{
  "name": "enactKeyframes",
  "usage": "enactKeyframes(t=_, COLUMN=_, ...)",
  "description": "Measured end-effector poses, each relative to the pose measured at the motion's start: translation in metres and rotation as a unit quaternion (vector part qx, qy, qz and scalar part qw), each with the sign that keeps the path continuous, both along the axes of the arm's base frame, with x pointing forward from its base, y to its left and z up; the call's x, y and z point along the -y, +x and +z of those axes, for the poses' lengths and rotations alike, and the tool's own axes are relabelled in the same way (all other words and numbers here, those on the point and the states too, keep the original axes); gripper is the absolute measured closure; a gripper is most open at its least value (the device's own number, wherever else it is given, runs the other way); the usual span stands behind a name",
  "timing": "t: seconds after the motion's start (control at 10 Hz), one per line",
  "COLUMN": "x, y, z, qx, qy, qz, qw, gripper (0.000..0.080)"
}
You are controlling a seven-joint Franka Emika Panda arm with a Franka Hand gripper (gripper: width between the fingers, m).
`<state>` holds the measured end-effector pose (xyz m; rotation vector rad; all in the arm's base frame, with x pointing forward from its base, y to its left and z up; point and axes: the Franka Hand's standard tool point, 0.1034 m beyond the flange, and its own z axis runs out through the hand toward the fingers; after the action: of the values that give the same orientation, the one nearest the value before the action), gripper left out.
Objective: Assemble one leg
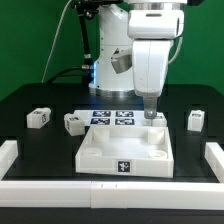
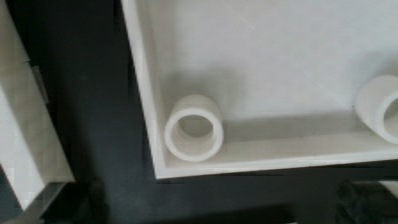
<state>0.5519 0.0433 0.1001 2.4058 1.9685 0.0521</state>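
Note:
My gripper point(image 1: 150, 110) hangs just behind the far right corner of the large white tray-like panel point(image 1: 125, 158), low over the table. In the wrist view only dark finger edges point(image 2: 377, 198) show at the picture's corners, wide apart with nothing between them. That view also shows the panel's wall point(image 2: 267, 160) and two empty round sockets point(image 2: 192, 135). Three legs lie loose: two at the exterior view's left point(image 1: 38, 118) point(image 1: 73, 123) and one at the right point(image 1: 195, 120). A small white shape point(image 1: 153, 118) sits right under the fingers; I cannot tell whether it is the fourth leg.
The marker board point(image 1: 112, 117) lies behind the panel, between the left legs and the gripper. White rails point(image 1: 10, 152) point(image 1: 214, 152) border the table's left, right and front. The robot's base stands at the back.

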Motion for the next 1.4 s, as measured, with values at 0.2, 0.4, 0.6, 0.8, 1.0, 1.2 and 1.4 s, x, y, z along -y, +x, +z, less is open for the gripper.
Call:
enactKeyframes(t=0.2, x=0.000, y=-0.002, z=-0.001, qx=-0.001, qy=0.000, qz=0.000, qw=1.000, gripper=0.0149)
enactKeyframes(t=0.4, x=-0.009, y=-0.040, z=-0.022, qx=-0.004, qy=0.004, qz=0.015, qw=1.000, gripper=0.0149)
enactKeyframes(t=0.6, x=-0.007, y=-0.070, z=-0.040, qx=-0.022, qy=0.005, qz=0.015, qw=1.000, gripper=0.0149)
enactKeyframes(t=0.8, x=-0.003, y=-0.073, z=-0.042, qx=-0.025, qy=0.004, qz=0.014, qw=1.000, gripper=0.0149)
enactKeyframes(t=1.0, x=-0.003, y=-0.073, z=-0.042, qx=-0.025, qy=0.004, qz=0.014, qw=1.000, gripper=0.0149)
enactKeyframes(t=1.2, x=-0.001, y=-0.075, z=-0.045, qx=-0.022, qy=0.005, qz=0.022, qw=0.999, gripper=0.0149)
enactKeyframes(t=1.4, x=0.013, y=-0.114, z=-0.067, qx=-0.033, qy=0.007, qz=0.047, qw=0.998, gripper=0.0149)
